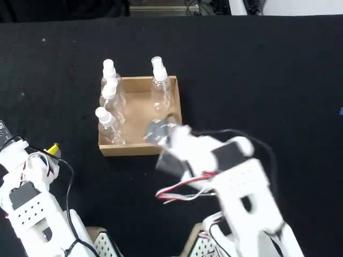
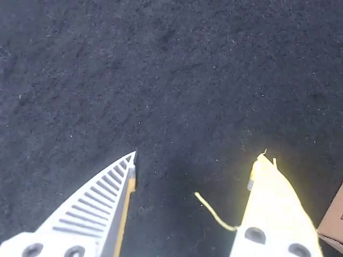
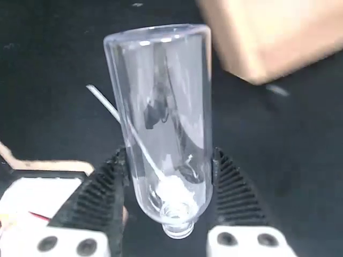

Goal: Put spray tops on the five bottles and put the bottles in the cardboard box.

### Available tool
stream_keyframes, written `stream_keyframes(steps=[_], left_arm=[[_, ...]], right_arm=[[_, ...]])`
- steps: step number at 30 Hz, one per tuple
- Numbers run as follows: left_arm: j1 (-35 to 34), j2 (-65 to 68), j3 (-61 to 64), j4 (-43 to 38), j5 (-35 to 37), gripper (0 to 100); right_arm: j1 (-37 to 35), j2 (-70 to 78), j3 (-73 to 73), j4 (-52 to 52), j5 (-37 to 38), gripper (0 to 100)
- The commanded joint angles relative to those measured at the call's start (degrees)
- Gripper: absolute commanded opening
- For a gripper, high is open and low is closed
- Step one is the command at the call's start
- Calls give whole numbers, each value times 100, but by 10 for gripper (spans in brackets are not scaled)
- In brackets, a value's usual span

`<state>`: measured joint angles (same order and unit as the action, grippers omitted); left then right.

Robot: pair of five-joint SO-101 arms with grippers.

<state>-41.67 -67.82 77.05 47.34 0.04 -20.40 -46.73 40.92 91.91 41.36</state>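
The cardboard box (image 1: 140, 148) stands on the black table. Three clear bottles with white spray tops (image 1: 111, 99) line its left side, and another bottle (image 1: 159, 83) stands at its back right. My right gripper (image 1: 161, 135) hovers at the box's front right corner, shut on a clear bottle (image 3: 161, 96). The bottle's neck points toward the wrist camera and a thin tube lies behind it. Its sides sit between the black ribbed fingers (image 3: 102, 187), with the right gripper (image 3: 169, 160) closed around its upper part. My left gripper (image 2: 195, 158) is open above bare table, left of the box.
The left arm (image 1: 29, 203) rests at the front left of the table. A corner of the box (image 3: 268, 37) lies just beyond the held bottle. Red and white cables (image 1: 179, 190) hang from the right arm. Black table surface extends to the right and behind the box.
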Motion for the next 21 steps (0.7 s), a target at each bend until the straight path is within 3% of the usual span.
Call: stream_keyframes(steps=[1, 7, 11, 18, 21], left_arm=[[-40, -44, -48, -123, 35, 303], [-57, -44, -48, -114, 35, 303], [-40, -44, -57, -114, 35, 303], [-40, -44, -48, -114, 35, 303], [-40, -44, -40, -114, 35, 303]], right_arm=[[1521, -303, -980, 325, 352, 92], [4536, 796, -831, -703, 79, 91], [5881, 1859, -646, -1574, -352, 90], [6453, 3204, -312, -2769, -1793, 95], [6233, 3582, -532, -2637, -2303, 196]])
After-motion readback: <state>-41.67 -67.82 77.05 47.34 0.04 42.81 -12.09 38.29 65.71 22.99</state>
